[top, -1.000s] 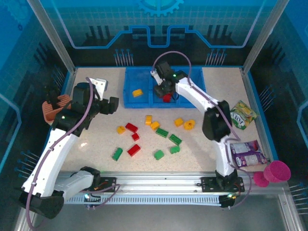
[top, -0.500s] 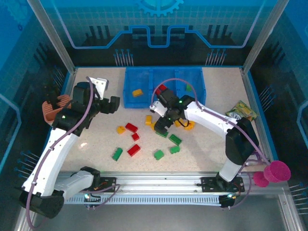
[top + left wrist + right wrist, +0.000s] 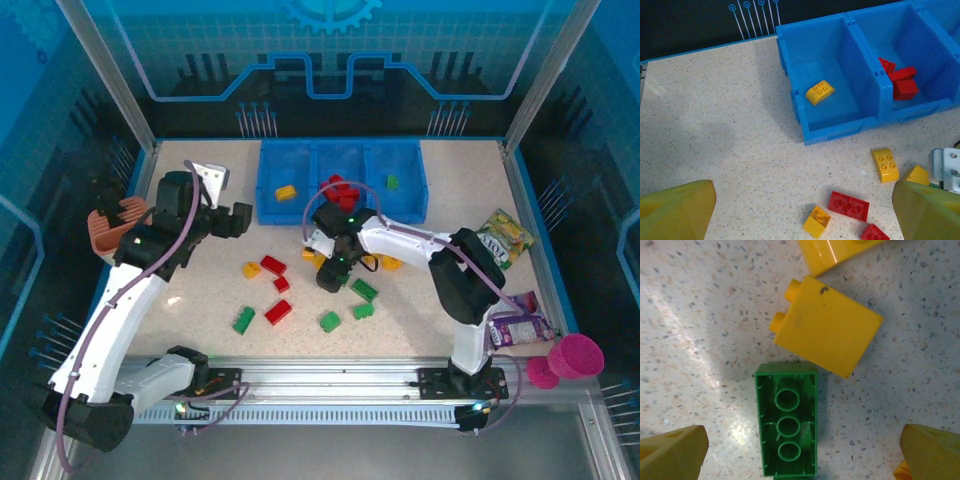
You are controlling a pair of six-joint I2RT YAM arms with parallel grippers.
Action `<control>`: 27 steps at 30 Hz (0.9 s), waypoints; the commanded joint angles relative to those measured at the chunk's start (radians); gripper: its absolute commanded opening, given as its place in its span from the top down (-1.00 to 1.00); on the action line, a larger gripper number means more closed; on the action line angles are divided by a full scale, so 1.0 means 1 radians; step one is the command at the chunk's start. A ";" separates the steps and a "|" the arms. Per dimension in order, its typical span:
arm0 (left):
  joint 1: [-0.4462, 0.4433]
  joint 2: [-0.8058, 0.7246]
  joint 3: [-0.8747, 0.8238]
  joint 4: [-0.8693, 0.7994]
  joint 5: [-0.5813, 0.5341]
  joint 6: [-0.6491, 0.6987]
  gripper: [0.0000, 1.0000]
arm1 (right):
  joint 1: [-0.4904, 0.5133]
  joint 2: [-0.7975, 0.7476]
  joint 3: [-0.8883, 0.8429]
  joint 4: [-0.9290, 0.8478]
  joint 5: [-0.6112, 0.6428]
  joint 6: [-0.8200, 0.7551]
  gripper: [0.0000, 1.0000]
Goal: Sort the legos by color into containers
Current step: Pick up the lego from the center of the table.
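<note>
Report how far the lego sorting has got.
Done: the blue tray holds one yellow brick in its left compartment, red bricks in the middle and one green brick on the right. In hand: nothing is gripped; the right claw hangs open over an upturned green brick, and the left claw is open too. Left: about a dozen loose bricks, red, yellow and green, on the table.

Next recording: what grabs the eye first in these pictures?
The blue tray at the table's far edge, with red bricks piled in its middle compartment. In front of it, the right hand hangs open over an upside-down green brick, amid loose bricks in red, green and yellow.
</note>
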 commanded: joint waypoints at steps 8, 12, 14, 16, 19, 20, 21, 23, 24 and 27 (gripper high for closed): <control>0.008 -0.007 -0.011 0.013 -0.004 0.024 -0.88 | 0.027 0.074 0.000 0.017 0.063 -0.026 -0.30; 0.008 -0.009 -0.017 0.020 -0.003 0.024 -0.89 | 0.029 0.073 -0.021 0.029 0.058 -0.017 -0.06; 0.008 -0.011 -0.018 0.021 -0.005 0.026 -0.89 | 0.031 0.077 -0.022 0.019 0.056 -0.016 0.03; 0.008 -0.014 -0.021 0.026 -0.007 0.029 -0.89 | 0.031 0.078 -0.027 0.018 0.061 -0.012 0.21; 0.008 -0.016 -0.020 0.025 -0.010 0.031 -0.90 | 0.021 0.064 -0.028 0.003 0.077 -0.002 0.40; 0.008 -0.017 -0.020 0.024 -0.010 0.033 -0.90 | 0.009 0.047 -0.028 -0.007 0.073 0.007 0.43; 0.009 -0.019 -0.019 0.023 -0.012 0.034 -0.90 | -0.008 0.025 -0.029 -0.015 0.055 0.023 0.46; 0.008 -0.025 -0.020 0.024 -0.019 0.035 -0.91 | -0.077 -0.062 -0.038 -0.020 -0.039 0.081 0.47; 0.009 -0.027 -0.021 0.026 -0.019 0.034 -0.91 | -0.113 -0.107 -0.044 -0.015 -0.081 0.109 0.47; 0.009 -0.030 -0.021 0.034 -0.002 0.028 -0.94 | -0.223 -0.242 -0.055 -0.008 -0.153 0.176 0.46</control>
